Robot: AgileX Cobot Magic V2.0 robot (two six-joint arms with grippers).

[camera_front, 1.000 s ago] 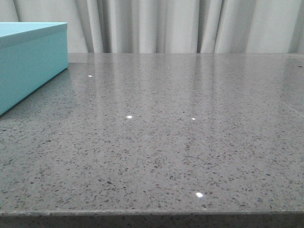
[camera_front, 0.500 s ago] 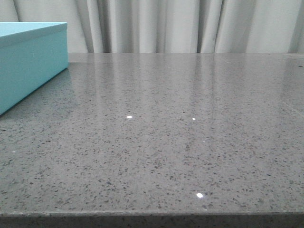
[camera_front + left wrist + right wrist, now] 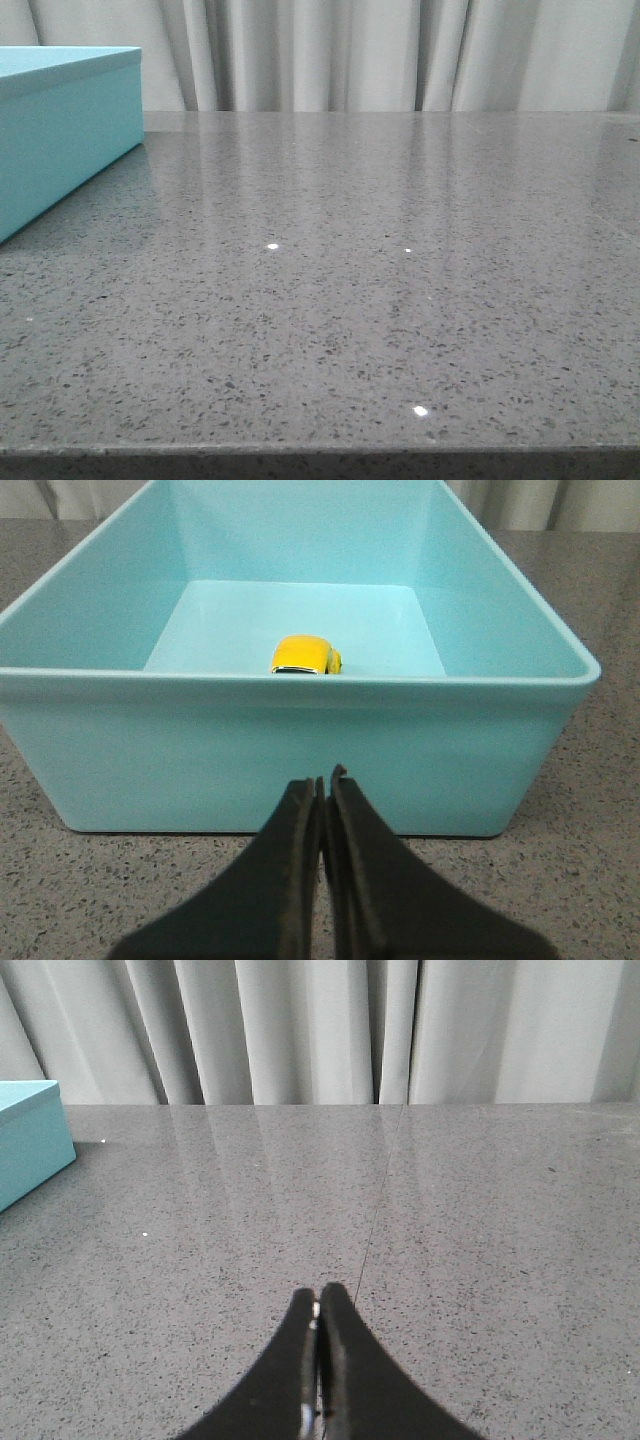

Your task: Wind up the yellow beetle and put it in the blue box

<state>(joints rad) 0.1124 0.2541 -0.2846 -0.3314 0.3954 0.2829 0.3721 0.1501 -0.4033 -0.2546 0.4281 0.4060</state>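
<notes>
Inside the blue box — left wrist view only — sits the yellow beetle.

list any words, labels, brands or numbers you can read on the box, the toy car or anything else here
None: no readable text shows in any view.
The blue box has plain walls, with no label or print.
The yellow beetle inside it is too small to show any badge or plate.
The table and the curtain bear no signs.

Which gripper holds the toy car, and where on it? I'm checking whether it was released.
Neither. Both the left gripper and right gripper are shut on nothing; the car lies inside the box.
</notes>
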